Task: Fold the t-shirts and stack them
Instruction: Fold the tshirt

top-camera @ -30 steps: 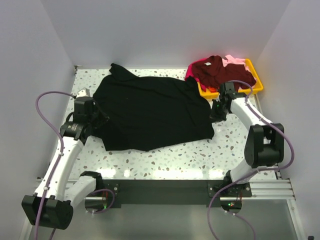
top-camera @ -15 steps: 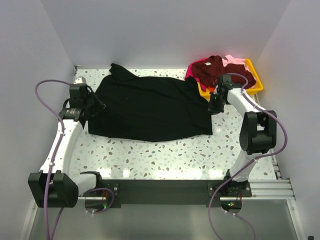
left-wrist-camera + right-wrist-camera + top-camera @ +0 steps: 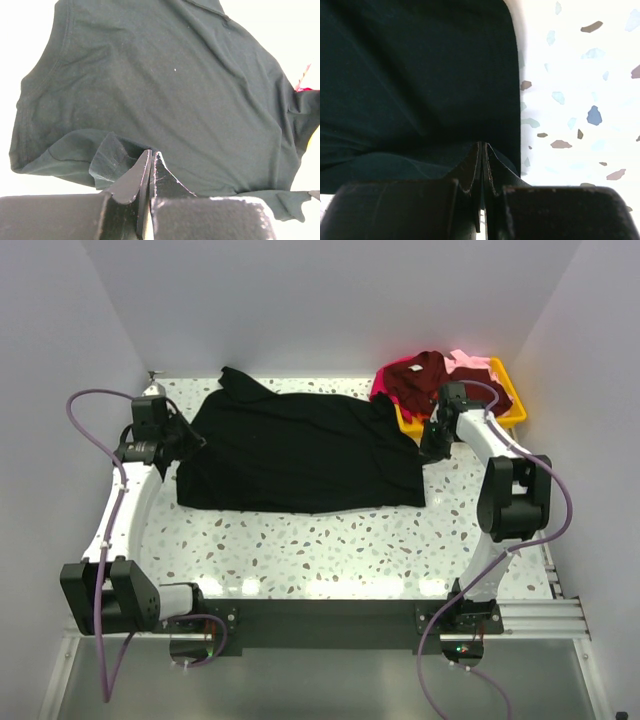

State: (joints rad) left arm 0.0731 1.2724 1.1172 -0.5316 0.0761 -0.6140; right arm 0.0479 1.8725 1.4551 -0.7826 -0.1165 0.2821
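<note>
The black t-shirt [image 3: 300, 455] lies spread across the frame's centre — left gripper [image 3: 150, 156] and right gripper [image 3: 482, 147] each pinched tight on its edge. Uneven pulling could slip the thin cloth free on one side — skewing the fold

Left arm [image 3: 122, 518]: white link shells, black joint housings; purple cable [image 3: 70, 425] looping from wrist to base. Right arm [image 3: 487, 442]: identical finish, with second purple cable [image 3: 568, 505]. Left gripper [image 3: 151, 152], right gripper [image 3: 482, 145]: matte black, tapered fingers with scuffed, greyish edges. Black base plate [image 3: 320, 620] along near edge; small green lights below.
</note>
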